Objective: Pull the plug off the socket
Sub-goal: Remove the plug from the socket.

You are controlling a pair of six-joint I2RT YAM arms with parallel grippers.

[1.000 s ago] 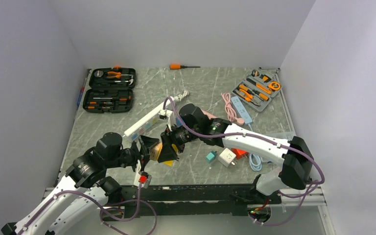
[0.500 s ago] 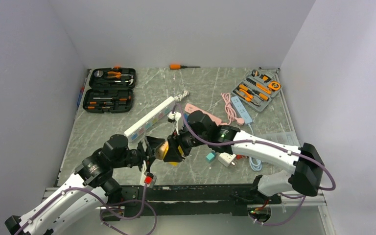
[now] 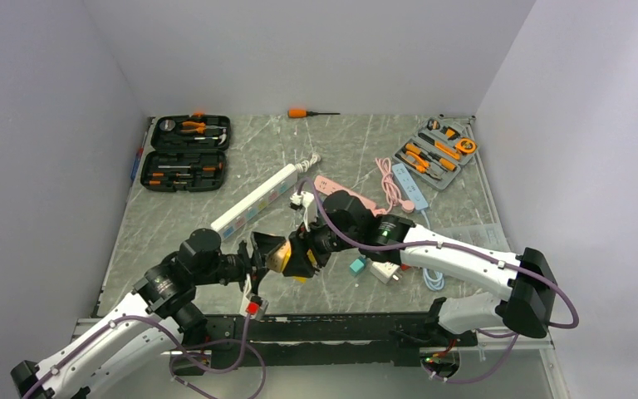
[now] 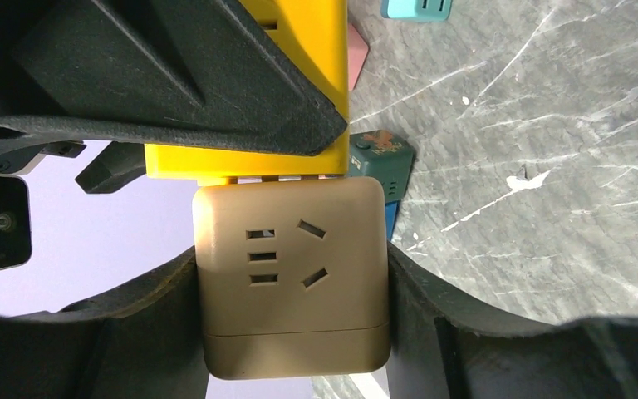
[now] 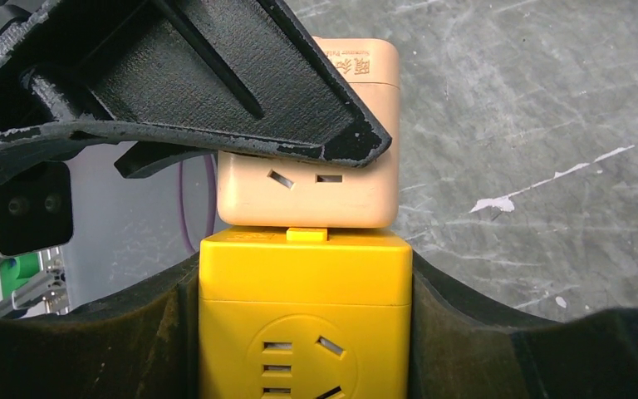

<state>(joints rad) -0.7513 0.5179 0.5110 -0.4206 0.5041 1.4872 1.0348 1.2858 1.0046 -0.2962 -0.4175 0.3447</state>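
Left wrist view: left claw (image 4: 291,332) clamps the beige adapter (image 4: 289,249); right claw (image 5: 306,332) clamps the yellow adapter (image 5: 303,274) (both joined, above the worktop (image 4: 548,125)).

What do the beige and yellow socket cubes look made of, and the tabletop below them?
The beige socket cube looks like moulded plastic, smooth satin, with rounded edges and a seam line. The yellow socket cube is likely plastic too, matte, uniform colour. The tabletop is grey with white veins, marble-like; real stone or printed laminate, cannot tell.
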